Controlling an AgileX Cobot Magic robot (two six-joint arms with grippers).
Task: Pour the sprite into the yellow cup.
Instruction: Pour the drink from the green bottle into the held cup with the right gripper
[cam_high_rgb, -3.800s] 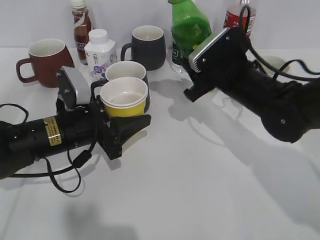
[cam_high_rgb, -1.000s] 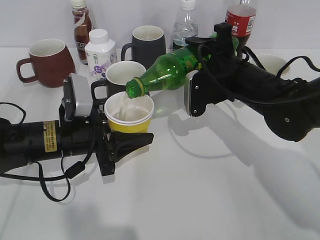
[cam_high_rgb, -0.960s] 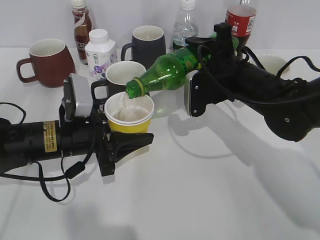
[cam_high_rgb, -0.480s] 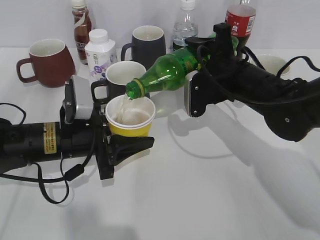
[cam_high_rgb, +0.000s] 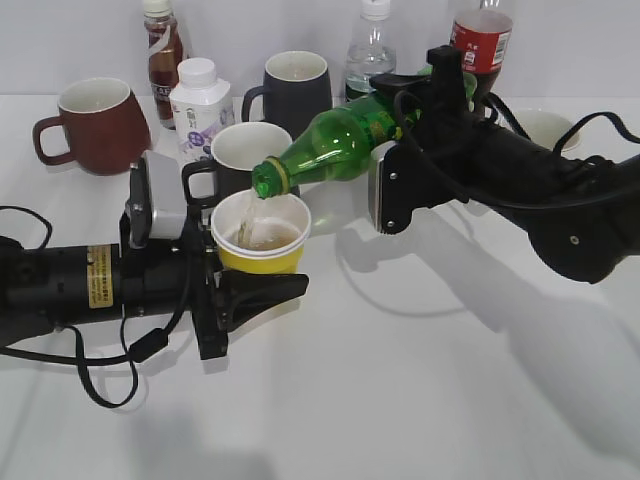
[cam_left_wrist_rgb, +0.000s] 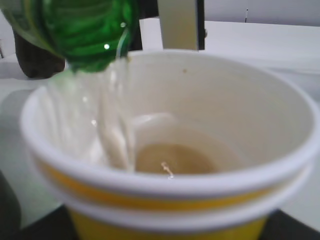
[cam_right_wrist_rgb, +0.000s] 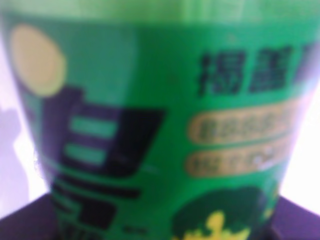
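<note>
My right gripper (cam_high_rgb: 432, 85) is shut on the sprite (cam_high_rgb: 340, 138), a green bottle tilted left with its open mouth over the yellow cup (cam_high_rgb: 262, 258). Clear liquid streams from the mouth into the cup. My left gripper (cam_high_rgb: 250, 290) is shut on the yellow cup and holds it upright. In the left wrist view the cup (cam_left_wrist_rgb: 165, 220) fills the frame, with liquid pooled at its bottom and the sprite's mouth (cam_left_wrist_rgb: 85, 35) above its left rim. The right wrist view shows only the sprite's green label (cam_right_wrist_rgb: 160, 125) up close.
Behind the cup stand a dark mug with white inside (cam_high_rgb: 250, 150), a dark grey mug (cam_high_rgb: 295, 92), a brown-red mug (cam_high_rgb: 90, 122), a small white bottle (cam_high_rgb: 200, 105), a brown bottle (cam_high_rgb: 163, 50), a clear water bottle (cam_high_rgb: 372, 45), a cola bottle (cam_high_rgb: 482, 35) and a white bowl (cam_high_rgb: 545, 125).
The sprite went from upright at the back to tilted over the yellow cup. Over the last second both arms stay still and the liquid in the cup has risen.
</note>
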